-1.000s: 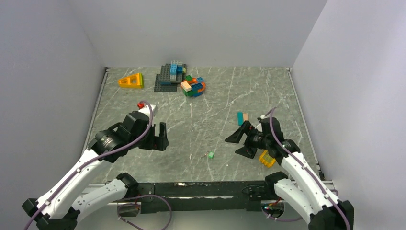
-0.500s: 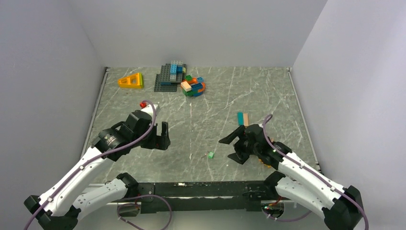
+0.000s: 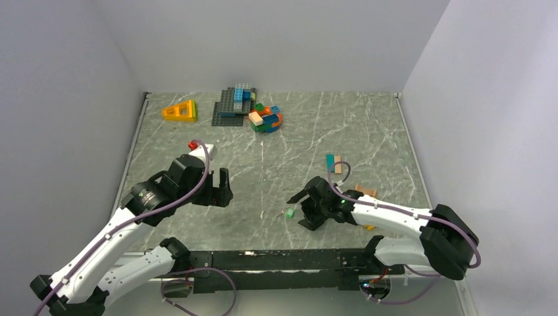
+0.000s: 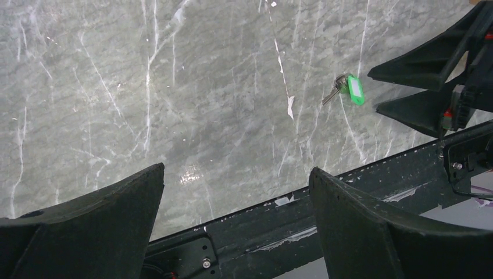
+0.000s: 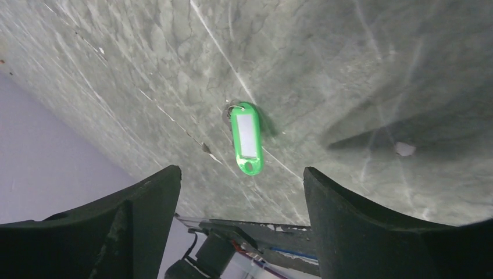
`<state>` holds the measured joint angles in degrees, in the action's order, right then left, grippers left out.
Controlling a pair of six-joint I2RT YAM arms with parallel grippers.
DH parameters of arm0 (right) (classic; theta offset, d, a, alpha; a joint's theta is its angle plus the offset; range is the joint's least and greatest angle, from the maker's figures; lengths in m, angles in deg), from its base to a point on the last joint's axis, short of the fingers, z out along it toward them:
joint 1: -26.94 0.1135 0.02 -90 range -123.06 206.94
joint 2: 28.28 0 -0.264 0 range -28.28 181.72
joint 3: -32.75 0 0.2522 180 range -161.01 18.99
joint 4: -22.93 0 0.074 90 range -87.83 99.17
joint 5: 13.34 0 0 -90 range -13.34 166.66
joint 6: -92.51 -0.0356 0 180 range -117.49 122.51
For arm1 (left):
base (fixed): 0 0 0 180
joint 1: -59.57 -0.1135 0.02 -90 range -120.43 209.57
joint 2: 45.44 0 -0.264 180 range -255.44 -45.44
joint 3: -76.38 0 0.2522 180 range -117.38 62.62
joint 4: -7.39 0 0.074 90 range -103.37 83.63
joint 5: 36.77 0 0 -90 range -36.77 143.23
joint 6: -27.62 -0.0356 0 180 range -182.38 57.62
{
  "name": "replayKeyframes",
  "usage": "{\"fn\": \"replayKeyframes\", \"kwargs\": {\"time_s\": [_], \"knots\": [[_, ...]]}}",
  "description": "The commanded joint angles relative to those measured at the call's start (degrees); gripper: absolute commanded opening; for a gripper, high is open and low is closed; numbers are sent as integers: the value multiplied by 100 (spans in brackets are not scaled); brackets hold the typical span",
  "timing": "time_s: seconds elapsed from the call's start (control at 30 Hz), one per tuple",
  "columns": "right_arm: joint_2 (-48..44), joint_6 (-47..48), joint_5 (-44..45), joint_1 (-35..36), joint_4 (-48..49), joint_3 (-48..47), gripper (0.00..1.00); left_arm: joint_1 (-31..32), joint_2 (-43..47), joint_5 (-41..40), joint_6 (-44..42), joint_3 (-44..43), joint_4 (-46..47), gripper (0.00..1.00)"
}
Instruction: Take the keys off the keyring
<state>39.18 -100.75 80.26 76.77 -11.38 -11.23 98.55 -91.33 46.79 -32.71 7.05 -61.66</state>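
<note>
The keyring shows as a small green tag (image 3: 289, 212) lying flat on the marble table near the front edge. In the right wrist view the green tag (image 5: 247, 136) has a white label, with a metal ring (image 5: 232, 110) at its far end. A silver key (image 4: 333, 95) lies beside the tag (image 4: 354, 90) in the left wrist view. My right gripper (image 3: 300, 210) is just right of the tag, open, its fingers either side of the tag's line and apart from it. My left gripper (image 3: 225, 187) hangs open and empty further left.
Toy bricks lie at the back: a yellow wedge (image 3: 179, 110), a grey baseplate stack (image 3: 233, 105) and a coloured pile (image 3: 266, 118). A teal and a tan brick (image 3: 333, 161) sit behind my right arm. The black front rail (image 3: 276, 258) runs close below the tag.
My right arm has swung left across the table to the green tag, its jaws narrowing a little. The left arm has barely moved.
</note>
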Motion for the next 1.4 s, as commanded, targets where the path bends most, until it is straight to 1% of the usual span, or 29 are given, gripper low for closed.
{"fn": "replayKeyframes", "kwargs": {"time_s": [0.0,0.13,0.2,0.33,0.67,0.7,0.83,1.1,1.23,1.37], "knots": [[417,-413,92,151,796,-199,79,22,188,-172,67,30,68,98],[792,-499,89,232,1010,-330,72,22,266,-170,14,79,-13,98],[939,-501,95,260,964,-412,69,22,296,-187,-27,101,-39,98],[1103,-551,86,270,1080,-388,59,22,350,-236,-111,119,-94,98],[968,-488,183,287,631,-499,39,23,192,-215,-359,118,9,98],[929,-478,197,291,541,-501,35,22,167,-202,-377,119,44,98],[867,-416,188,291,314,-514,27,23,54,-142,-418,117,180,98],[685,-387,191,283,96,-438,6,22,-77,-69,-453,120,307,98],[518,-360,264,251,126,-328,0,22,-111,-44,-437,119,342,98],[376,-189,274,185,16,-413,0,22,-138,-11,-425,59,345,98]]}}
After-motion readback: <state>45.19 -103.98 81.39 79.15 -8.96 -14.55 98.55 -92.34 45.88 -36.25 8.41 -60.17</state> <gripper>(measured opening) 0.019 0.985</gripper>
